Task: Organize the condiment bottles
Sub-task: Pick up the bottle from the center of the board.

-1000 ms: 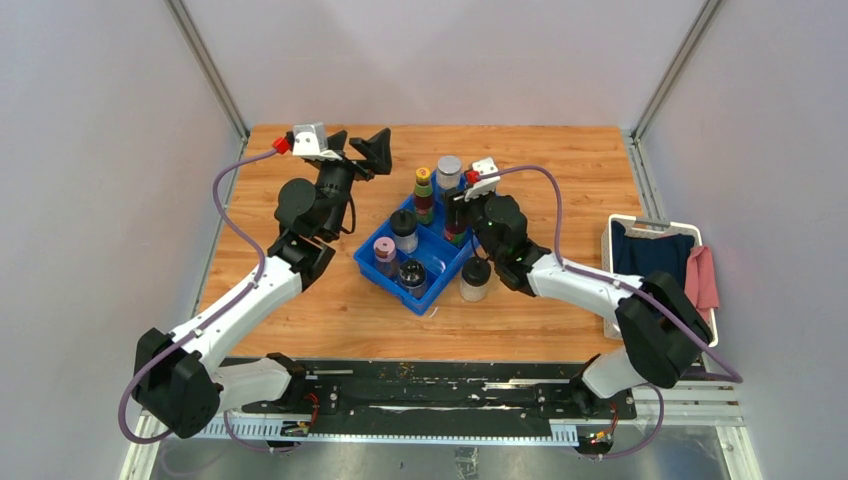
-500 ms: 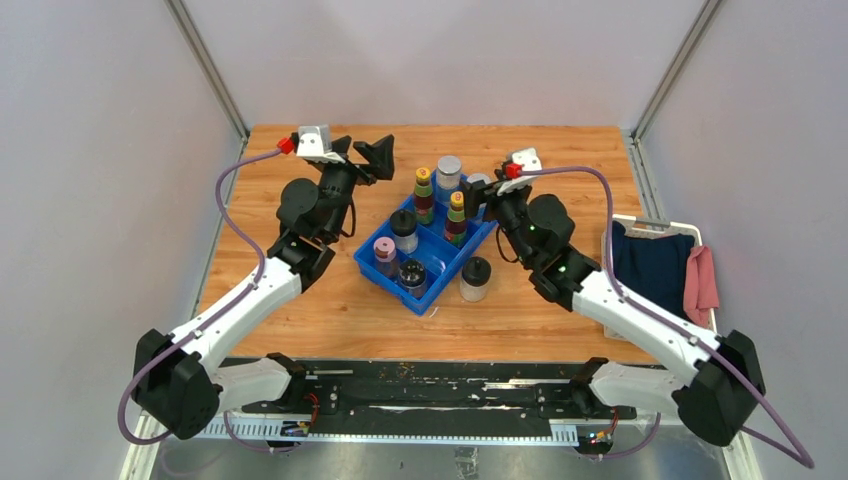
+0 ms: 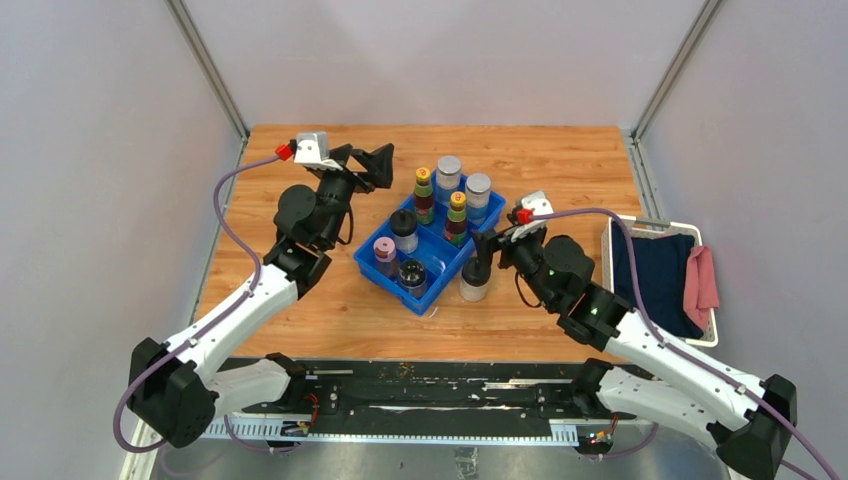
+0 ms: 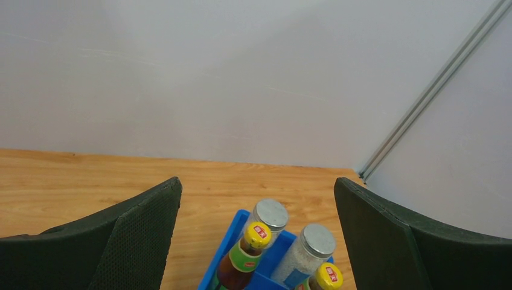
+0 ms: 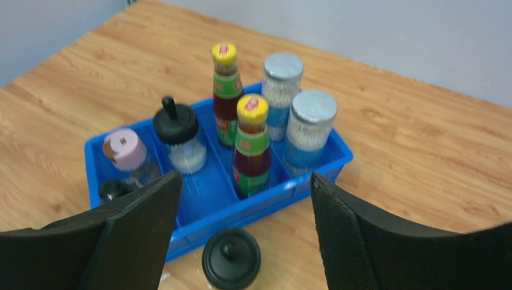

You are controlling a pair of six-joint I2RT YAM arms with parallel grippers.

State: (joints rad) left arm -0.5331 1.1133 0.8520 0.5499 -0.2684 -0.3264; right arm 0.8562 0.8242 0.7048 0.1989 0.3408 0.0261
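Observation:
A blue tray (image 3: pixel 440 272) holds two dark bottles with yellow caps (image 3: pixel 424 192) (image 3: pixel 457 216), two grey-lidded jars (image 3: pixel 449 172) (image 3: pixel 478 192), a black-lidded jar (image 3: pixel 404 228), a pink-lidded jar (image 3: pixel 384 253) and another black-lidded jar (image 3: pixel 412 276). One more black-lidded jar (image 3: pixel 474 285) stands on the table just outside the tray's right side. My right gripper (image 3: pixel 482 250) is open and empty, just above and behind this jar (image 5: pixel 231 258). My left gripper (image 3: pixel 372 165) is open and empty, raised left of the tray's far end. It looks level at the back wall, over the two capped bottles (image 4: pixel 256 237) and the two grey-lidded jars (image 4: pixel 270 214).
A white bin (image 3: pixel 615 262) with dark blue and pink cloths stands at the table's right edge. Grey walls close in the back and both sides of the wooden table (image 3: pixel 560 170).
My right gripper has drawn back from the tray's far right corner toward me, uncovering a grey-lidded jar there. It now hangs over the jar outside the tray. My left arm has barely moved.

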